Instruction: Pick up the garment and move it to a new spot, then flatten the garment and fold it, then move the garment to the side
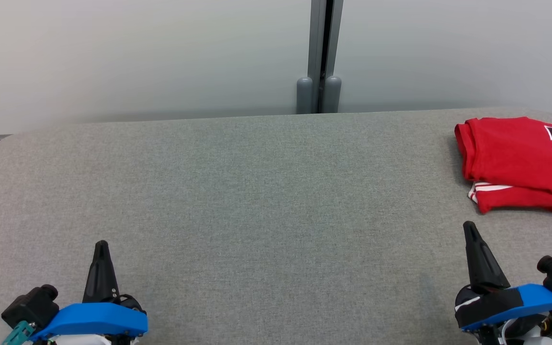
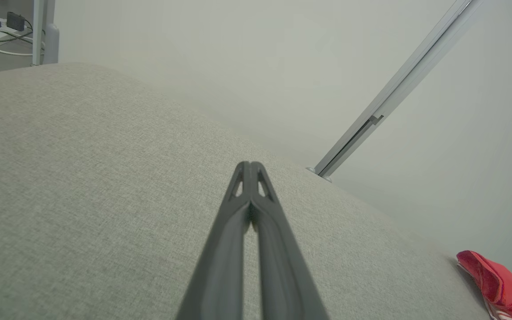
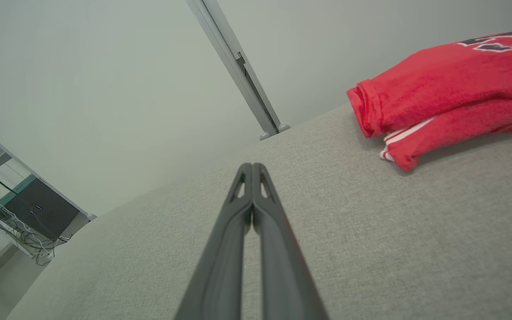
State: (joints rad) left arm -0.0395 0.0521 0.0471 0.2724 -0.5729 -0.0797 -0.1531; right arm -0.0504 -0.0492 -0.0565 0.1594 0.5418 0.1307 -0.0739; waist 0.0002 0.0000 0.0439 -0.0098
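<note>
- The left gripper (image 1: 101, 245) and right gripper (image 1: 469, 226) sit over the table (image 1: 257, 191), fingers pressed together, holding nothing
- The garment (image 1: 515, 163) lies folded at the table's far right, apart from the right gripper
- Pinching only its top layer may pull the fold open; a nudge may push it off the side
- Its right part is cut off, so the table edge there cannot be judged

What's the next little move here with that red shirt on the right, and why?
Probably keep the right gripper shut and about where it is, away from the shirt. It is shut, empty and nearest the shirt, which already lies loosely folded at the right end of the table, untouched. The left gripper sits far off, also shut.
</note>
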